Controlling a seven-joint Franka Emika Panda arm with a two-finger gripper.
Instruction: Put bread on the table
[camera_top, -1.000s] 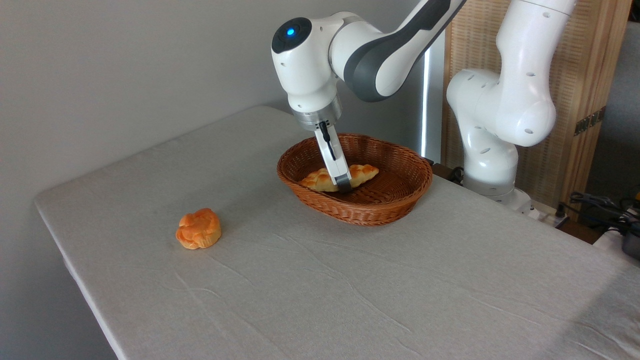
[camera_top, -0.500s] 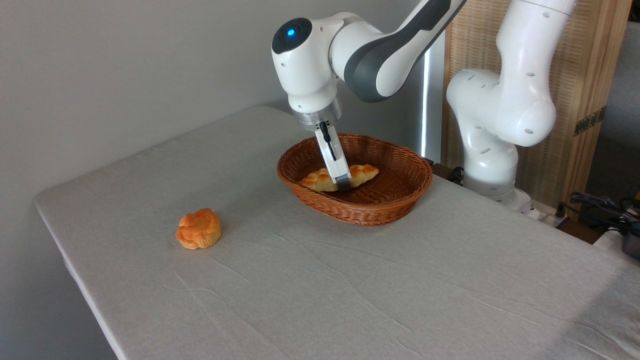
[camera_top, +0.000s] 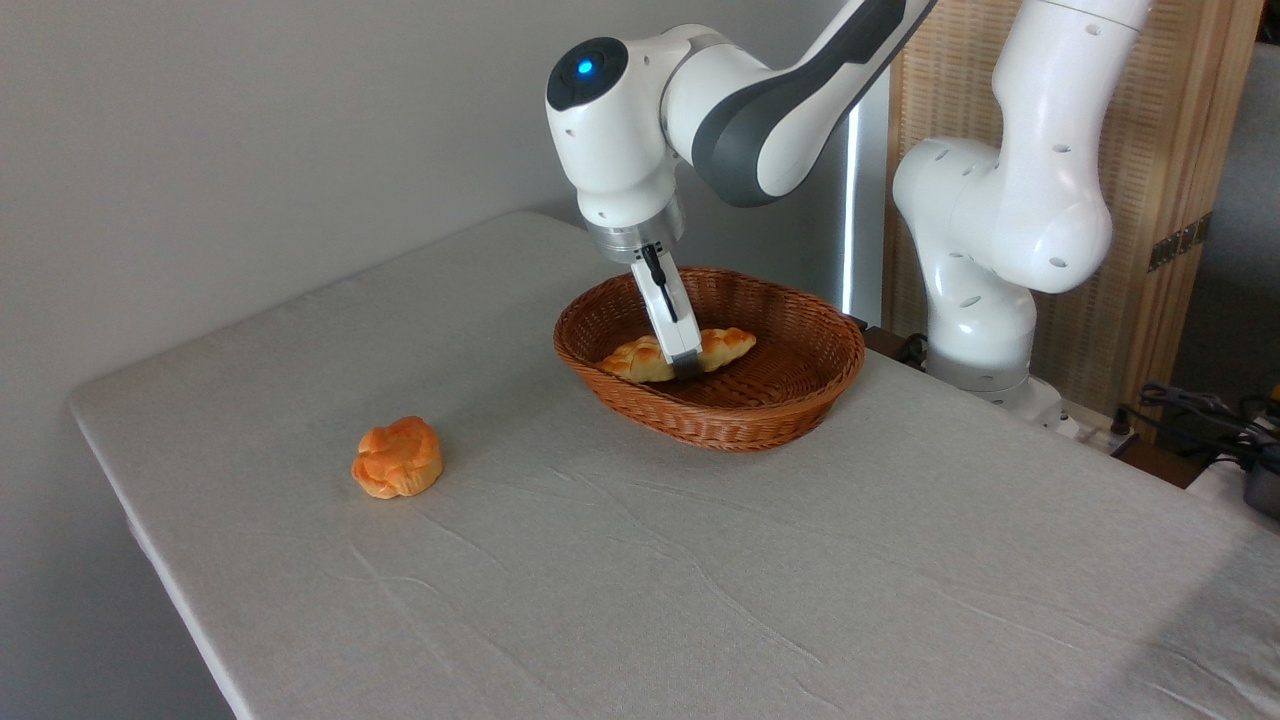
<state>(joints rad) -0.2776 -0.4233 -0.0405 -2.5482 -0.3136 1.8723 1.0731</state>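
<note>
Two baked items share my worktop (camera_top: 760, 600), which is covered in a light grey, slightly wrinkled cloth. Nearest the camera the cloth lies bare across a wide stretch, running to a rounded corner at the left edge. A little farther back, toward the left, a small round orange bun (camera_top: 397, 458) sits alone on the cloth, well apart from everything else.

Farther still, near the far edge, stands a brown oval wicker basket (camera_top: 720, 415). The bread (camera_top: 640, 359), a long braided loaf with pointed ends, is inside it, so the task's thing is not yet on the cloth. My claw (camera_top: 685, 366) reaches down into the basket, closed across the loaf's middle and gripping it; one finger (camera_top: 671, 315) hides part of the loaf. Compared with a second ago, my claw and the loaf sit no higher, and my wrist has not risen either. I judge that the lift out of the basket has not yet begun and the grip is holding.

The basket's rim rises on every side of the loaf, and its pointed ends must clear that rim before I move sideways. Open cloth lies in front and to the left, with plenty of room to set down short of the bun. Behind the basket are my own arm base (camera_top: 985, 330), a wall and a wooden screen (camera_top: 1180, 200), leaving little room there.
</note>
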